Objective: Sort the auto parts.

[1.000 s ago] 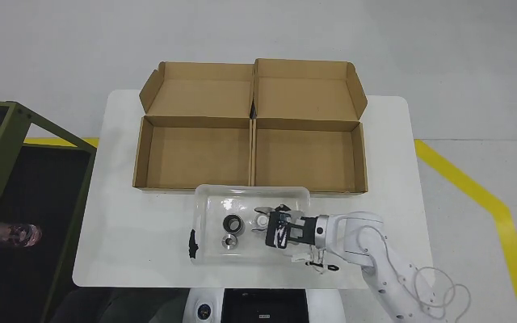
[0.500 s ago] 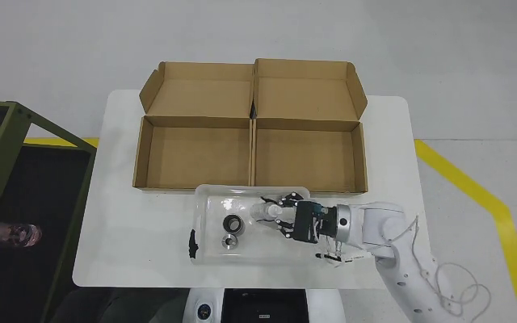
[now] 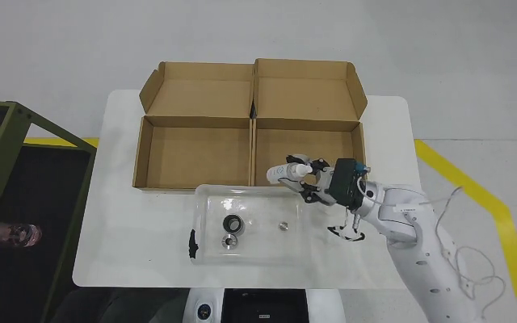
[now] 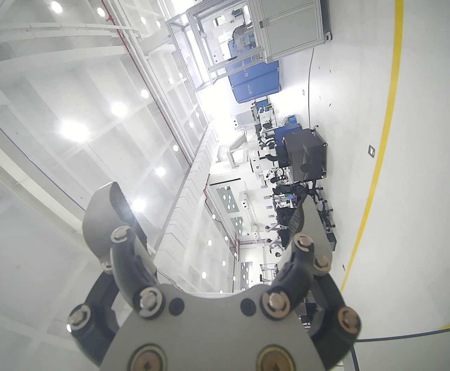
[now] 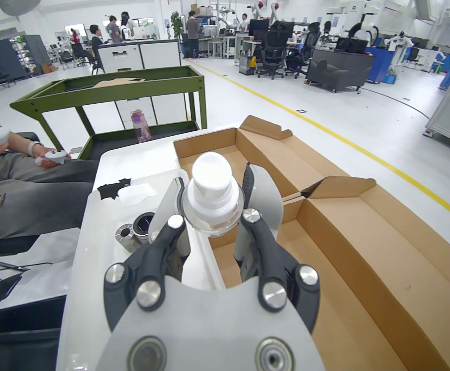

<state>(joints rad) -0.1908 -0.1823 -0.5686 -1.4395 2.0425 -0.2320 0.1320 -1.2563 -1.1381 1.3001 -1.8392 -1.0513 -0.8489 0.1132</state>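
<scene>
White auto part (image 5: 211,172): pinched in our right tool (image 5: 213,191), over the near wall of the cardboard box (image 3: 311,157) ahead of it. We advise carrying it fully past that wall and lowering before release. Left tool (image 4: 207,200): spread, empty

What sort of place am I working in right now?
Probably a robotics lab or open workshop: a yellow floor line, office chairs at desks and other white robot arms beyond the white part that the right gripper holds.
</scene>
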